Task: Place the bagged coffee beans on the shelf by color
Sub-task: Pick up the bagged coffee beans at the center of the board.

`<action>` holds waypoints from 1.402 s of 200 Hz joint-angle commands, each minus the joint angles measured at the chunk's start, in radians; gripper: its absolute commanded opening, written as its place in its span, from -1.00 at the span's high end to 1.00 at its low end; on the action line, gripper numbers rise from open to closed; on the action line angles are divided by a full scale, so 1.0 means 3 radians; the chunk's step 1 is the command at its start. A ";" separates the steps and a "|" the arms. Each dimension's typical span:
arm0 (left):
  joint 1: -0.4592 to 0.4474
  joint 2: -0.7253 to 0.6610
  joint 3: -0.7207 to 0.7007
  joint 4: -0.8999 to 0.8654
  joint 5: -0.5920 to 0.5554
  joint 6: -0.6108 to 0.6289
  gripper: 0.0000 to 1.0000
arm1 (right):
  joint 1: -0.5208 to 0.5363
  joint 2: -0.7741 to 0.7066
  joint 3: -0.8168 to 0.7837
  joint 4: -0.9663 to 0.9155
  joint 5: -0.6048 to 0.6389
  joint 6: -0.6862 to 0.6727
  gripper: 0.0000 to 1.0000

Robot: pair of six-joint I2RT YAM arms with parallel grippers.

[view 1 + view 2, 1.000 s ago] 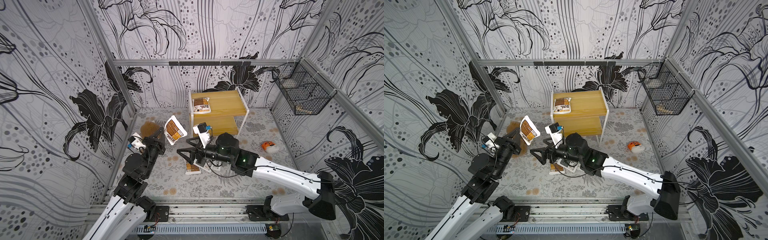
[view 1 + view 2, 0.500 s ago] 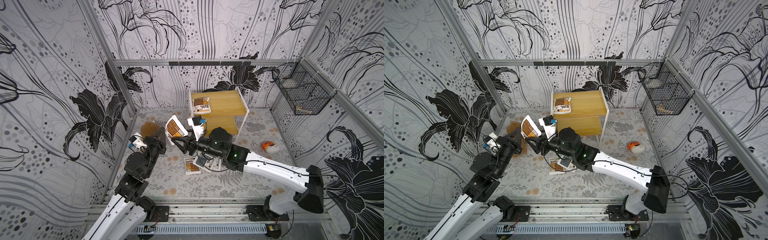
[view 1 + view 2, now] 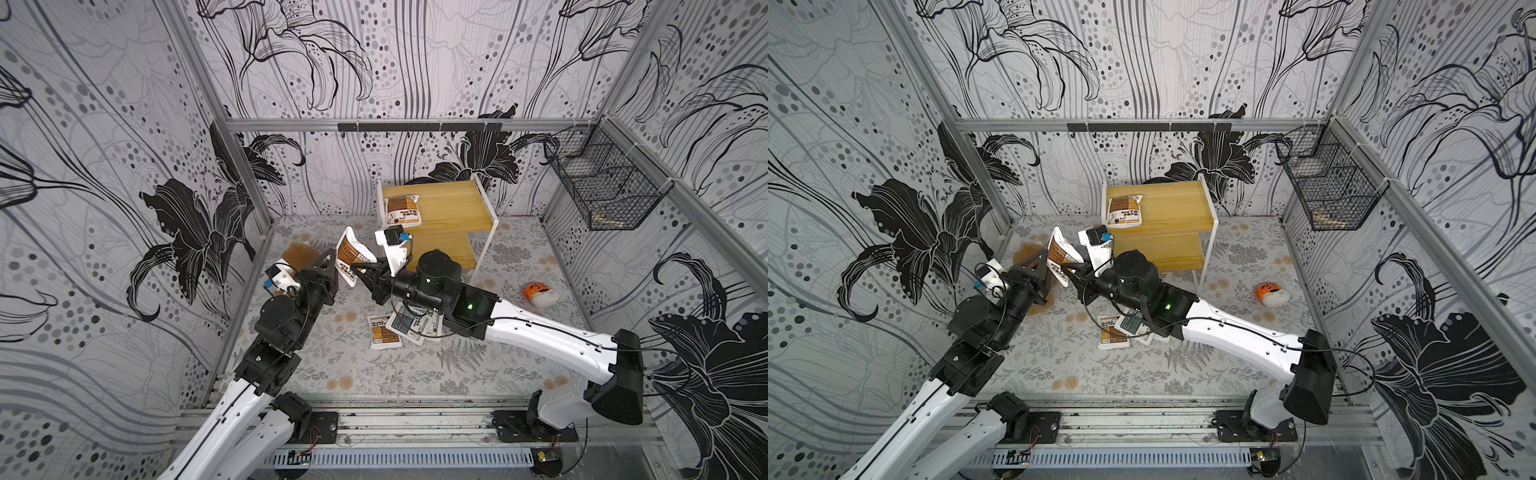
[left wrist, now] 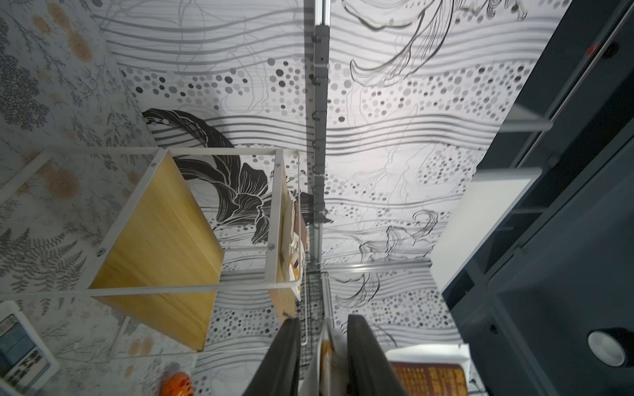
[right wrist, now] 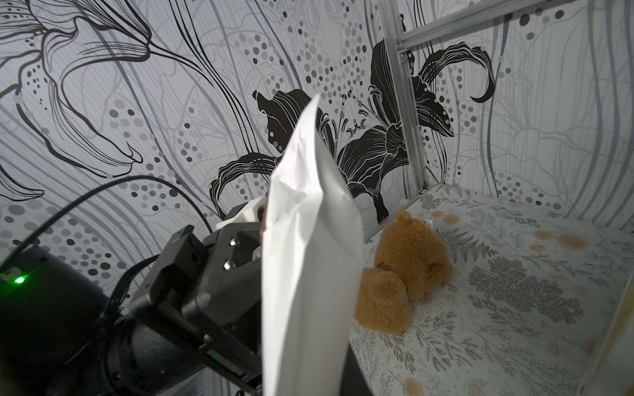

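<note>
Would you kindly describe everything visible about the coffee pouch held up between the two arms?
The raised coffee pouch is a flat white pillow bag, apparently soft film, with a brown-orange label panel and black text on one face and a plain white back. It hangs off the table, tilted nearly on edge, near the shelf. The right end effector pinches its lower part; the left end effector straddles the opposite side, with a gap beside one finger.

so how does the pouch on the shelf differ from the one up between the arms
The shelf pouch lies flat on the shelf's top board, label up; the raised pouch hangs tilted, nearly on edge, in the air. Nothing touches the shelf pouch; the raised pouch sits between the left gripper and right gripper. Both are white with brown-orange labels.
</note>
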 commanded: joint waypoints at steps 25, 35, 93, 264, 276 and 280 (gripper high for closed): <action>-0.0007 0.0093 0.0560 -0.0533 0.0426 0.0924 -0.40 | -0.0490 -0.0391 0.0187 -0.0792 -0.0603 0.0273 0.74; -0.0005 0.0177 0.0772 -0.0774 0.0533 0.1342 -0.55 | -0.0670 -0.0502 0.0179 -0.0954 -0.0881 0.0301 0.74; 0.0010 0.1250 0.1595 -0.0902 0.2677 0.2650 -0.66 | -0.1138 -0.0585 0.0597 -0.2063 -0.2279 -0.0009 0.74; 0.0114 0.1652 0.2057 -0.1405 0.3104 0.3250 0.57 | -0.1237 -0.0649 0.0490 -0.2074 -0.2715 -0.0006 0.69; 0.0118 0.1653 0.2030 -0.1350 0.3111 0.3199 0.76 | -0.1243 -0.0664 0.0468 -0.2045 -0.2691 0.0014 0.63; 0.0116 0.1647 0.2014 -0.1318 0.3111 0.3171 0.80 | -0.1244 -0.0672 0.0451 -0.2025 -0.2684 0.0022 0.61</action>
